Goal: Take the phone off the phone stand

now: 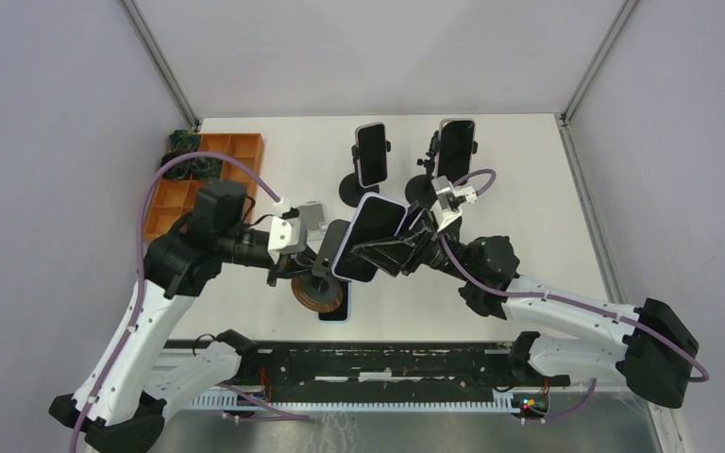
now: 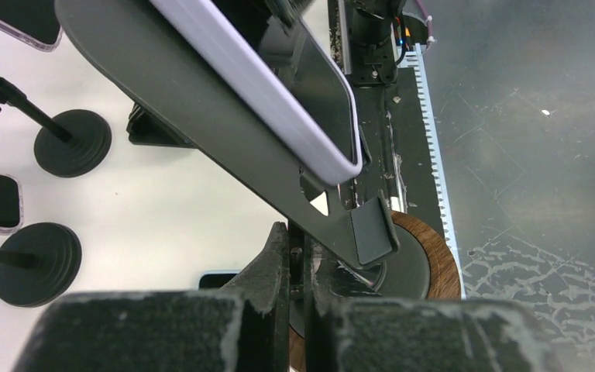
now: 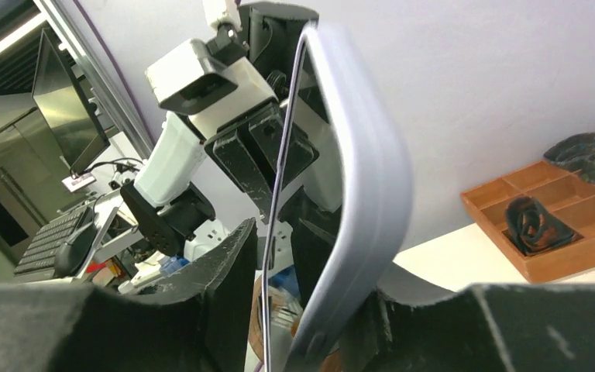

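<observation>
Lilac-cased dark-screened phone [image 1: 370, 236] tilted in right tool [image 1: 401, 243]; left tool [image 2: 298, 248] pinching stand [image 1: 313, 297].

Nothing legible in any view: no text, label, brand, number or sign clear enough to read. Dark and blank on the screen of the phone [image 1: 370, 236] between the fingers of the right gripper [image 1: 398, 247]; no mark readable on its pale case. Well beyond that gripper, in the right wrist view, on the monitor [image 3: 66, 116] and the keyboard [image 3: 54, 236], too blurred to make out any characters.
</observation>
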Available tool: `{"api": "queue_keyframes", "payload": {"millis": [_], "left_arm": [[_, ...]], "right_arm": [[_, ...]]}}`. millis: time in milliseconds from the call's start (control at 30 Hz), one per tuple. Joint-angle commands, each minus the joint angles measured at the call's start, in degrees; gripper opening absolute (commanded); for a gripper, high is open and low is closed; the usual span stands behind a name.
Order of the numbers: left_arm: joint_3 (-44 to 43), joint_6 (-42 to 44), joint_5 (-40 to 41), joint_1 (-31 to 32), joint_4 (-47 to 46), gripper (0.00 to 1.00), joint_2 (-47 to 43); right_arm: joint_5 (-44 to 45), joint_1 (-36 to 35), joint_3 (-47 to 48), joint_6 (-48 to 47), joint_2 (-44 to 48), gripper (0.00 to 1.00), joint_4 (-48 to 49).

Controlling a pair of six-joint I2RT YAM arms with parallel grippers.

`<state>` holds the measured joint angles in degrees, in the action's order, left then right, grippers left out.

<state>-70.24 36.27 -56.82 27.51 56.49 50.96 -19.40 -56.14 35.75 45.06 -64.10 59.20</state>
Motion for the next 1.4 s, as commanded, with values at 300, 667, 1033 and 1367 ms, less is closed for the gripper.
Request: {"api": "queue_keyframes", "payload": {"millis": [300, 667, 1033, 1367], "left_arm": [[-1.3, 3.5, 2.1, -0.2, -0.6, 0.02, -0.6], [-1.4, 5.5, 5.2, -0.2, -0.8, 0.02, -1.1], [-0.6, 6.3, 7.9, -0.2, -1.5, 0.02, 0.3], [-5.6, 0.9, 6.0, -0.2, -4.5, 0.02, 0.8]], "right_arm": [[-1.0, 2.5, -0.4, 1.6, 6.7, 0.22, 0.3], [-1.3, 4.8, -6.2, 1.0, 20.1, 0.08, -12.3], [-3.6, 4.9, -4.6, 0.9, 20.5, 0.00, -18.7], [-4.6, 5.4, -3.8, -3.0, 11.0, 0.00, -38.2]]}}
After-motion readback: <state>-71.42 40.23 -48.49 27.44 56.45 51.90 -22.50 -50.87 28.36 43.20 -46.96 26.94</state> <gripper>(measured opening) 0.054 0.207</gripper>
